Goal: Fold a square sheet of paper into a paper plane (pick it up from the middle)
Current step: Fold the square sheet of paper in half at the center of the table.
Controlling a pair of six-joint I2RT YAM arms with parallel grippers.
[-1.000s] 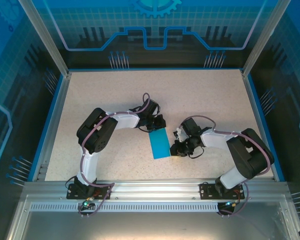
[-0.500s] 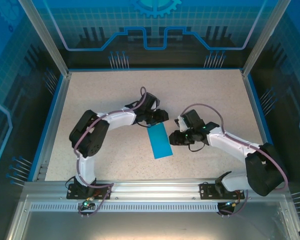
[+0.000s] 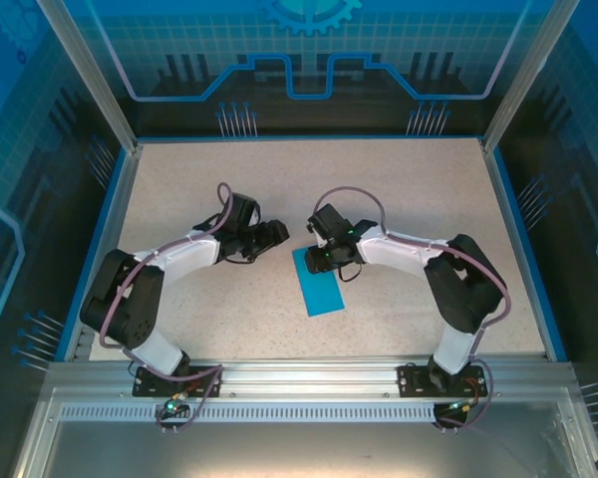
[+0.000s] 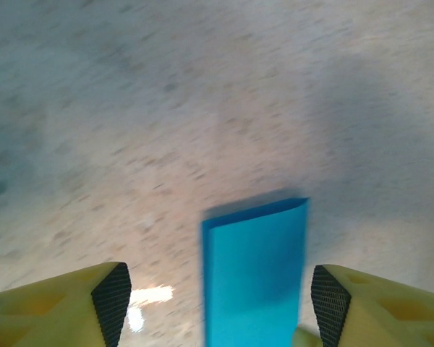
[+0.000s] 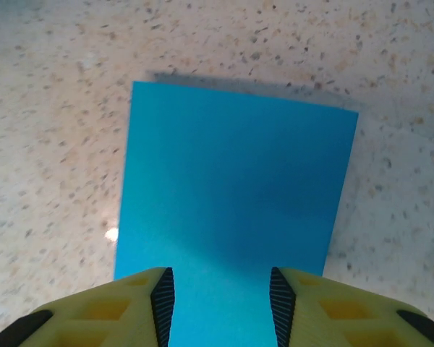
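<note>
1. Broadly, the speckled table (image 3: 429,189) carries everything, with both arms bolted at its near edge.
2. The left arm (image 3: 169,261) bends up and right towards the middle. The right arm (image 3: 409,249) loops up and left to meet it.
3. The paper (image 3: 322,291) lies flat near the table's middle. It is a bright blue rectangle, longer than wide and slightly tilted.
4. The right gripper (image 3: 317,261) sits over the paper's far end. Its wrist view shows the fingers (image 5: 163,296) a modest gap apart above the blue surface, clamping nothing. Whether they touch it I cannot tell.
5. The left gripper (image 3: 277,232) is just beside the paper's far left corner, off the sheet. Its wrist view is blurred. There the fingers (image 4: 112,300) are spread wide, and one short edge of the paper shows ahead between them.
</note>
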